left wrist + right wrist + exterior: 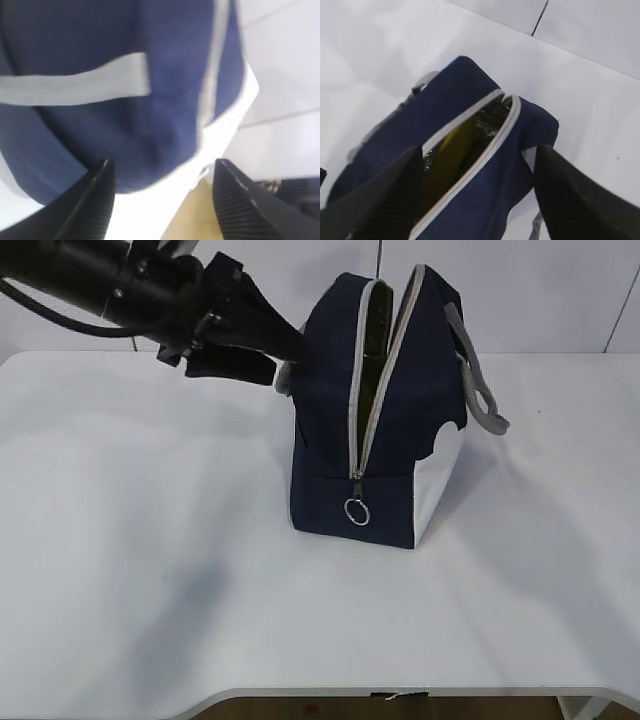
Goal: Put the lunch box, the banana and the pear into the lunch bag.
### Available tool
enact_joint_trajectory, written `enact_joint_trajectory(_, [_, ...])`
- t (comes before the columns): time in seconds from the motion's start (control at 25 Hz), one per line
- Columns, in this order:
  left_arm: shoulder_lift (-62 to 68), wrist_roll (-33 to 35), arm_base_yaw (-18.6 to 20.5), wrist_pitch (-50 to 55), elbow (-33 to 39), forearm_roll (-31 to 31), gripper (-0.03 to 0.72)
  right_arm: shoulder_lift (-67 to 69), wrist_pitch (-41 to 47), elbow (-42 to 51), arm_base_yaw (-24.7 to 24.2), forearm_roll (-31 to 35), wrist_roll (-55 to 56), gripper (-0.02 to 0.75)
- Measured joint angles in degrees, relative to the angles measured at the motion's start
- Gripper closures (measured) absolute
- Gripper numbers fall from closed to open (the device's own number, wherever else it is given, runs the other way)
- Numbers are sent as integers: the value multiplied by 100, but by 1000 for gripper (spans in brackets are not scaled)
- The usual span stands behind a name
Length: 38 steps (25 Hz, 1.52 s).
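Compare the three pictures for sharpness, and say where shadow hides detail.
Exterior view: sharp, with soft shadows on the table. Left wrist view: motion-blurred lunch bag. Right wrist view: fairly sharp, but the bag's interior is dark, showing only something yellow.

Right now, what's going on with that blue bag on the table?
A navy lunch bag stands upright on the white table with its zipper open. The left gripper sits right against the bag's left end by a grey handle, jaws apart and nothing between them. The right gripper hovers open above the gap, where something yellow shows inside, too dim to name. No food or box lies loose on the table.
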Motion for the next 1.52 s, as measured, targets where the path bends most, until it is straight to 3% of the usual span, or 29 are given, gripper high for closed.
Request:
enact_joint_trajectory(0.28, [-89, -457, 0, 965, -798, 1024, 215, -562, 23, 24, 0, 552, 22, 194])
enact_joint_trajectory(0.56, [-262, -1540, -8, 1082, -991, 2810, 212, -1202, 27, 631, 0, 894, 40, 208])
enact_joint_trajectory(0.76, [-462, -2224, -12, 1120, -991, 3929, 284, -1606, 36, 1224, 0, 1064, 5, 212])
enact_joint_trajectory(1.12, [-785, -2366, -21, 1146, -1004, 4166, 317, -2383, -67, 2858, 0, 1093, -314, 215])
enact_joint_trajectory(1.28, [-819, -2426, -21, 1159, -1004, 4166, 317, -3035, -966, 3924, 0, 1385, -795, 237])
enact_joint_trajectory(1.52, [-819, -2450, -21, 1159, -1004, 4154, 317, -4111, -2520, 5911, 0, 2539, -2277, 258])
